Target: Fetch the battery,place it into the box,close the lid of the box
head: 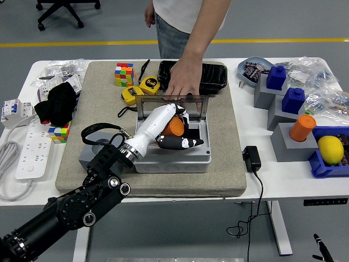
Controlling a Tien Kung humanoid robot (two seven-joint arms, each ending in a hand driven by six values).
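While the left hand (170,126) is closed around the orange battery (175,127) over the middle of the open grey box (180,158), a person's hand (181,83) presses on the upright lid (172,102) at the box's far edge, probably to keep it open for the placing.

Light is bright and even across the whole scene, seemingly from overhead. Shadows stay soft and short: a faint one sits under the left hand (163,128) inside the box (173,143), another beneath the person's hand (182,82). The white table (256,180) runs close to overexposed along its near edge. The plastic bags (319,82) at far right catch small glints. Focus holds sharp in the middle; the corners look slightly softer, though that is hard to judge.
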